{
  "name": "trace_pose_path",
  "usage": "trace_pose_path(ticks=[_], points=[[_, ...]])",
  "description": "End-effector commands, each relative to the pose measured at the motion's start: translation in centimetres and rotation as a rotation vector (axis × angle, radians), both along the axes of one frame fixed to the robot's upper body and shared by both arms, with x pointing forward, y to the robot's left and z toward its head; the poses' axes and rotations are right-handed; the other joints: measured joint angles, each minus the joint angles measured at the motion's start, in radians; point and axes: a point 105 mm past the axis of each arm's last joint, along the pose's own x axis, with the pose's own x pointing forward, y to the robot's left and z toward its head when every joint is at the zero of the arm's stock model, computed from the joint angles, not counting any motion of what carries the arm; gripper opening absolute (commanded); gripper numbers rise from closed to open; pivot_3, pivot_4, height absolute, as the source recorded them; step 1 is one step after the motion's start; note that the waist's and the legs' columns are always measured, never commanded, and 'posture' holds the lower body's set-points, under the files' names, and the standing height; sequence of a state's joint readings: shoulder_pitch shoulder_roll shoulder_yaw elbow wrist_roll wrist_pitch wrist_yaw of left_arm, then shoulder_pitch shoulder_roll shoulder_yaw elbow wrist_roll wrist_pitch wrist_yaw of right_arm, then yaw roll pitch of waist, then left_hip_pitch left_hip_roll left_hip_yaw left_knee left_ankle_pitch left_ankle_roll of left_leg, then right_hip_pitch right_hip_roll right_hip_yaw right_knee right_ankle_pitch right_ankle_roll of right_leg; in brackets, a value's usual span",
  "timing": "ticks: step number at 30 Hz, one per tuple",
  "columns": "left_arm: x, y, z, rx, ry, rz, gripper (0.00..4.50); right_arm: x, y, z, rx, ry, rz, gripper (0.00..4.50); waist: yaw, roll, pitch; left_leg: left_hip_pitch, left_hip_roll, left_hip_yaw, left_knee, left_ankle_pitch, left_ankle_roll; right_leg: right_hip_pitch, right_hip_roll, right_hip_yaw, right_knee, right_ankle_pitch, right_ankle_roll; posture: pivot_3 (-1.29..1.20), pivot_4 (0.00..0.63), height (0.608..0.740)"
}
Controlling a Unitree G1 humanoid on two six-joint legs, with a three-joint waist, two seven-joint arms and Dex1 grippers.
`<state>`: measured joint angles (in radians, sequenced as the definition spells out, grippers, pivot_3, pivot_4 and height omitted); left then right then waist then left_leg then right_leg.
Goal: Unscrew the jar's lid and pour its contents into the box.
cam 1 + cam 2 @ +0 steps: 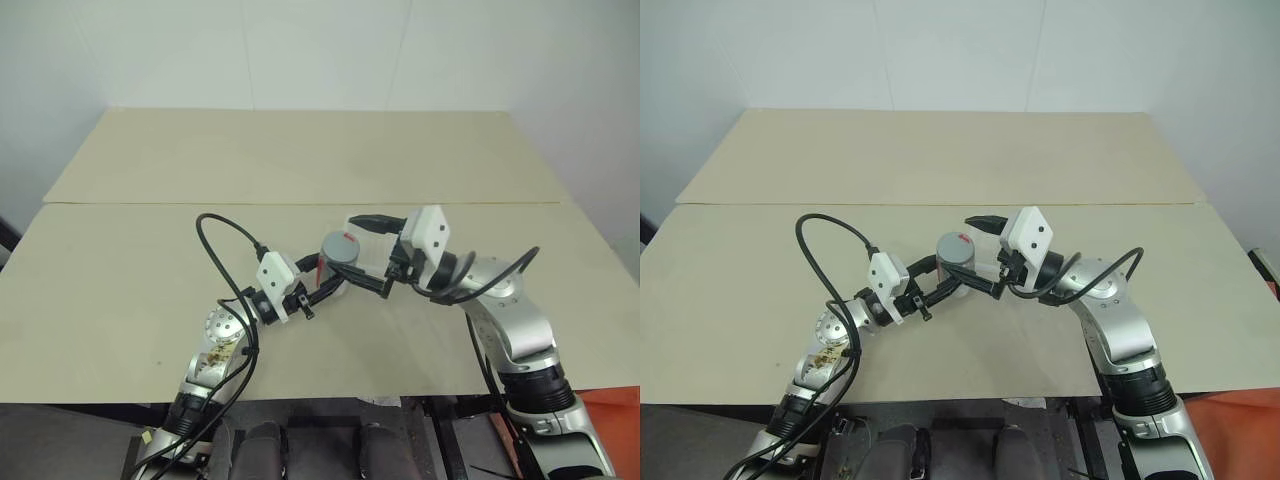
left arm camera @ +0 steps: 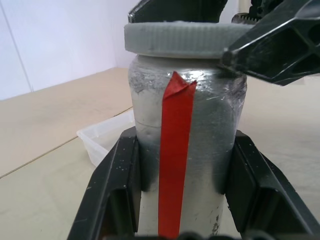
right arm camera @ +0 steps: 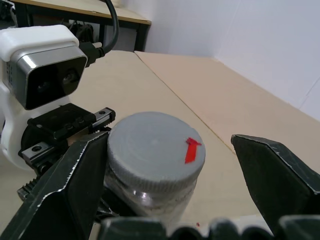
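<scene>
With the left claw [image 1: 322, 290] clamping the jar [image 2: 185, 150] above the tabletop [image 1: 300, 160] centre, the wide-open right claw [image 3: 170, 172] straddles the lid [image 3: 155, 147]; closing and twisting is judged next.

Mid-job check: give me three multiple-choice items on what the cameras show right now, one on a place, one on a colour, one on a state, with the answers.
1. Where is the jar?
A. between the left gripper's fingers
B. lying on the table
C. inside the box

2. What colour is the stripe on the jar's side?
A. blue
B. red
C. green

3. How is the right gripper at the lid?
A. shut on the lid
B. open, a finger on each side of it
C. far from it

Answers: 1 A, black fingers flank the jar's body. 2 B, the tape is red. 3 B, a gap shows beside the lid.
</scene>
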<state>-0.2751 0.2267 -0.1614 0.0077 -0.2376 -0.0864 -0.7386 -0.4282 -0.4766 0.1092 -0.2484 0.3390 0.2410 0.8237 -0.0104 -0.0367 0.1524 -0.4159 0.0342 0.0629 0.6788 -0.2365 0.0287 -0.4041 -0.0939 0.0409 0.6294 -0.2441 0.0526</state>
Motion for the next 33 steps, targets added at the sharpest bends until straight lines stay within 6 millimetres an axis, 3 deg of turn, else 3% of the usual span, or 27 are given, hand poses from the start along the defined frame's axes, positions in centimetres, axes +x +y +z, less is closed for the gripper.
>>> trace_pose_path(ticks=[1,19,23,33], points=[[0.0,0.2,1.0,-0.017,-0.046,-0.003,1.89,-0.3,-1.0,1.3,0.026,-0.046,-0.026,4.46,0.000,0.000,0.000,0.000,0.000,0.000,0.000,0.000,0.000,0.000,0.000,0.000,0.000,0.000,0.000,0.00,0.150,0.740],[0.0,0.2,0.8,-0.006,-0.046,-0.017,1.89,-1.9,-3.0,0.8,-0.029,-0.040,0.011,4.46,0.001,0.000,0.000,0.000,0.000,0.000,0.000,0.000,0.000,0.000,0.000,0.000,0.000,0.000,0.000,0.00,0.150,0.740],[0.0,0.2,0.8,-0.009,-0.046,-0.014,1.89,-2.7,-2.1,1.6,-0.023,-0.073,0.063,4.46,0.000,0.000,0.000,0.000,0.000,0.000,0.000,0.000,0.000,0.000,0.000,0.000,0.000,0.000,0.000,0.00,0.150,0.740],[-0.1,0.0,0.9,-0.016,-0.051,-0.012,1.89,-1.8,1.9,3.2,0.049,-0.122,0.085,4.46,-0.001,0.000,0.000,0.000,0.000,-0.001,0.001,0.000,0.000,0.000,0.001,0.000,0.000,0.000,0.000,0.00,0.150,0.740]])
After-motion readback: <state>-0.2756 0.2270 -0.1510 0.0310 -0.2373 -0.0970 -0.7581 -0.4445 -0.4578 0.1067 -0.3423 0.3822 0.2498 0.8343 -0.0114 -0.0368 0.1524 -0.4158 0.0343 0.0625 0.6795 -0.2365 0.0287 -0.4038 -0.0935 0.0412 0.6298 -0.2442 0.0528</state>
